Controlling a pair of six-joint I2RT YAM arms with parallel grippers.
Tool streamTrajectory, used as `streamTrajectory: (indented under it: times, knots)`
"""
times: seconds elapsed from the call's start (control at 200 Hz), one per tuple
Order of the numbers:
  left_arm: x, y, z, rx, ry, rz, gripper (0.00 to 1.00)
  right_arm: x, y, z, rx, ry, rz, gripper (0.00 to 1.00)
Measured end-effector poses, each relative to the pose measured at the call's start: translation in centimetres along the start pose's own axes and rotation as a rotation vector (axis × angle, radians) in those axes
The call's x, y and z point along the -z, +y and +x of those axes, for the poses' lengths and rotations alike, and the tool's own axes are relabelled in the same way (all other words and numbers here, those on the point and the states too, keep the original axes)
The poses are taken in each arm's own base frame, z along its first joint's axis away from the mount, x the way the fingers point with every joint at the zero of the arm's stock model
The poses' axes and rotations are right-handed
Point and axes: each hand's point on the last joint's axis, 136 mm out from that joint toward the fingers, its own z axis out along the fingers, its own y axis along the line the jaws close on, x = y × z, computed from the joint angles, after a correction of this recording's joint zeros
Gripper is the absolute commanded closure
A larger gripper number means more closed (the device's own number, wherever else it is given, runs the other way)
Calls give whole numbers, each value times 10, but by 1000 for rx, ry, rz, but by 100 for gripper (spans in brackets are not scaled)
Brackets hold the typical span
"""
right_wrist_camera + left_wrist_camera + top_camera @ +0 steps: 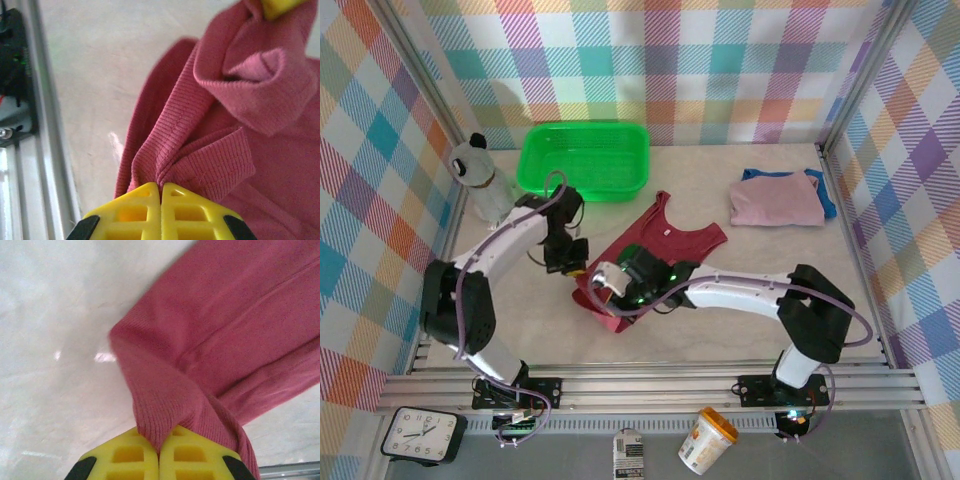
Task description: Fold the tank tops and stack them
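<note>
My left gripper (159, 441) is clamped on the dark red tank top (672, 236) at its 9 o'clock edge. My right gripper (161, 189) pinches bunched hem at 8 o'clock. The green basket (585, 130) sits at 11 o'clock from it. At 2 o'clock, the folded pink top (775, 203) lies on the blue top (828, 203).

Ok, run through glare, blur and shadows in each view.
Top external: even light, sharp, only faint shadows on the table. Left wrist: white glare spots on the table; the dark red tank top crisp near the left claw. Right wrist: ribbing sharp at the right claw, metal rail softer.
</note>
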Motion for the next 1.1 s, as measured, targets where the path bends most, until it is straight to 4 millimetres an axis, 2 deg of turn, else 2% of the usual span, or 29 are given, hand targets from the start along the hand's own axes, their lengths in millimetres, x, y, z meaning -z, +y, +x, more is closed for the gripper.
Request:
streamTrajectory:
  times: [0.16, 0.375, 0.655, 0.88, 1.1]
  knots:
    - [-2, -35, -38, -32, -19, 34, 100, 19, -47, 15, -148, -18, 18, 95]
    - [-23, -62, -75, -39, -3, 57, 100, 41, -96, 20, -280, -67, 18, 95]
    - [-27, -92, -110, -45, -30, 119, 100, 57, -128, 20, -343, -107, 12, 94]
    - [-48, -99, -124, -30, -12, 120, 99, 53, -157, 41, -415, -79, 29, 94]
    - [-54, -120, -141, -37, -38, 164, 97, 57, -177, 50, -443, -82, 56, 94]
